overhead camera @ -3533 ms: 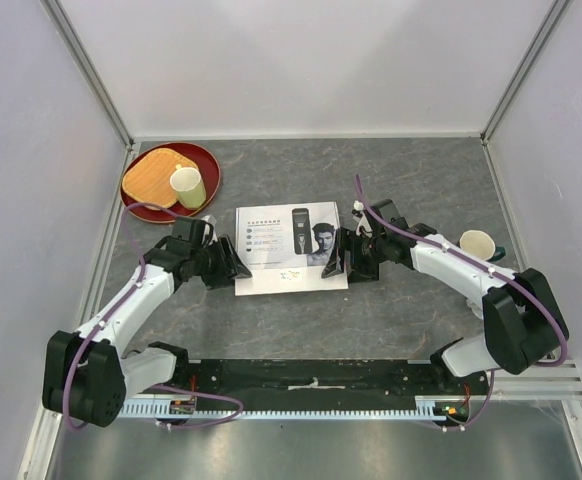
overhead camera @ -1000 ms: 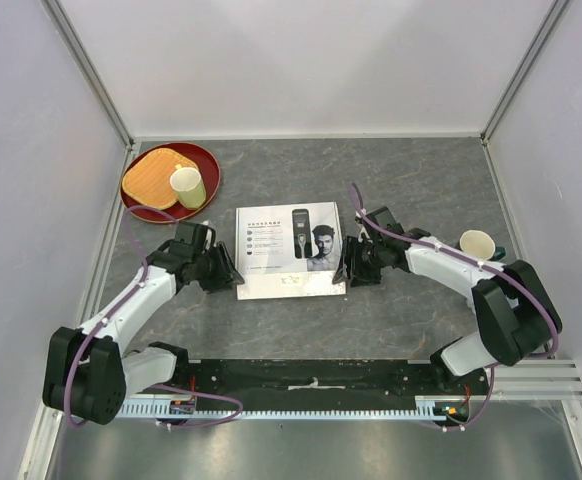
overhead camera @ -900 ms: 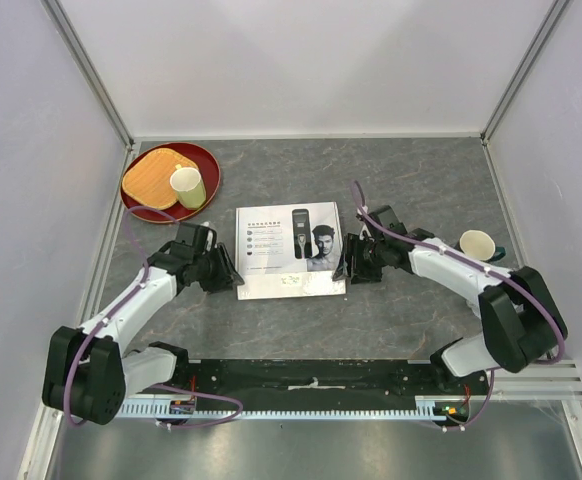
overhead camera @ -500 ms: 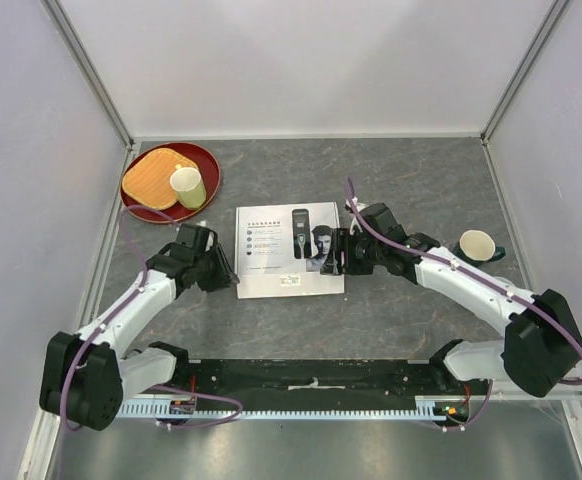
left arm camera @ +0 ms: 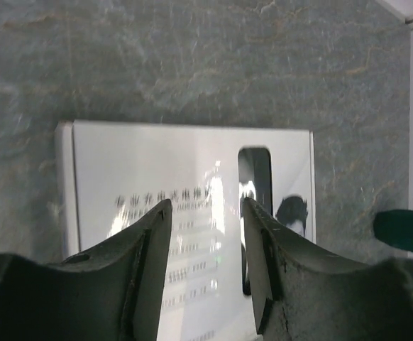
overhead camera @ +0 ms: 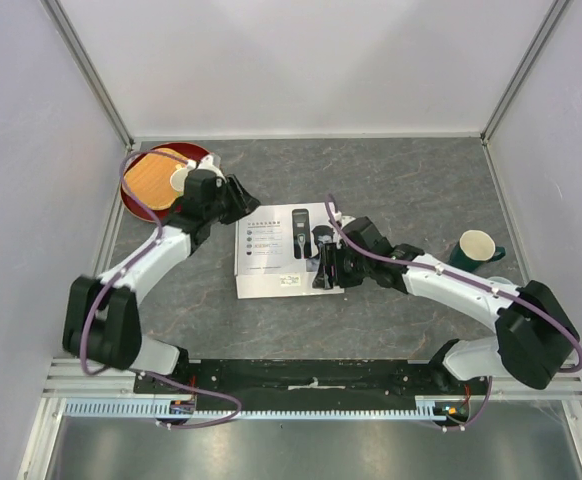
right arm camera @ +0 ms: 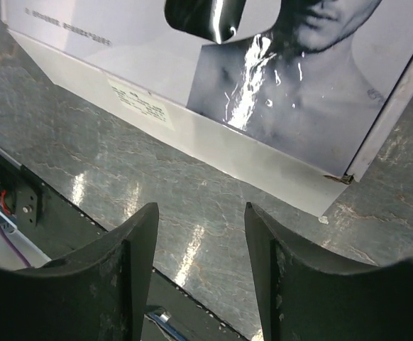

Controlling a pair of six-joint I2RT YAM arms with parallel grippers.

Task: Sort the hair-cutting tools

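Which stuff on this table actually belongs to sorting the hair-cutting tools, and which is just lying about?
For the job: the white clipper box, shut; no loose tools show.
Lying about: the red tray, the wooden board and pale cup on it, the green mug.

Overhead, bright, even, diffuse light leaves only faint soft shadows on the table (overhead camera: 401, 190). The left wrist view is hazy: glare washes the box (left arm camera: 121, 170) print at centre, and the left gripper (left arm camera: 206, 204) at 6 o'clock is blurred. The right wrist view is crisper, with glare at 12 o'clock, table sheen at 7 o'clock, and the right gripper (right arm camera: 201, 207) dark and soft.
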